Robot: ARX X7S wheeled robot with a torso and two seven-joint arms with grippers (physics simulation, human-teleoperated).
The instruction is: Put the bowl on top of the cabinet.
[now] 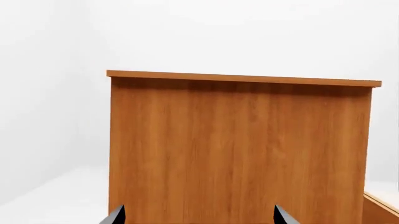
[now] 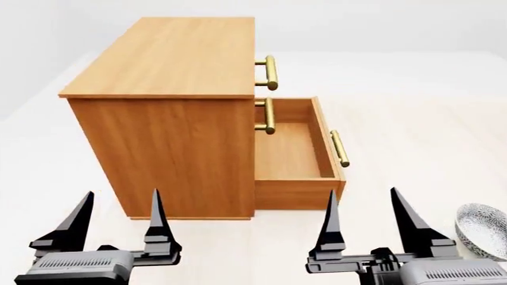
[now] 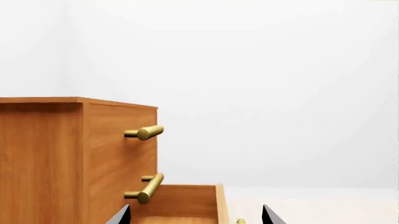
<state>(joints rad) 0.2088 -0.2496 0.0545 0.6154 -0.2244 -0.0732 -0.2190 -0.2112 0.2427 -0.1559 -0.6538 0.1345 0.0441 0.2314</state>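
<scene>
The orange-brown cabinet [image 2: 170, 107] stands ahead in the head view, its flat top bare, its side panel toward me. Its bottom drawer [image 2: 295, 155] is pulled out and shows nothing inside. The patterned bowl [image 2: 483, 230] lies on the floor at the right edge, just right of my right gripper [image 2: 366, 209]. That gripper is open and holds nothing. My left gripper [image 2: 119, 211] is open too, in front of the cabinet's side. The left wrist view shows the cabinet's side panel [image 1: 240, 149] between the fingertips; the right wrist view shows the cabinet [image 3: 62, 158] with its brass handles and the open drawer [image 3: 181, 203].
Brass bar handles [image 2: 270, 73] stick out from the cabinet front, and the open drawer's handle [image 2: 339, 148] juts further right. Pale floor [image 2: 412, 119] spreads to the right of the cabinet and white walls stand behind.
</scene>
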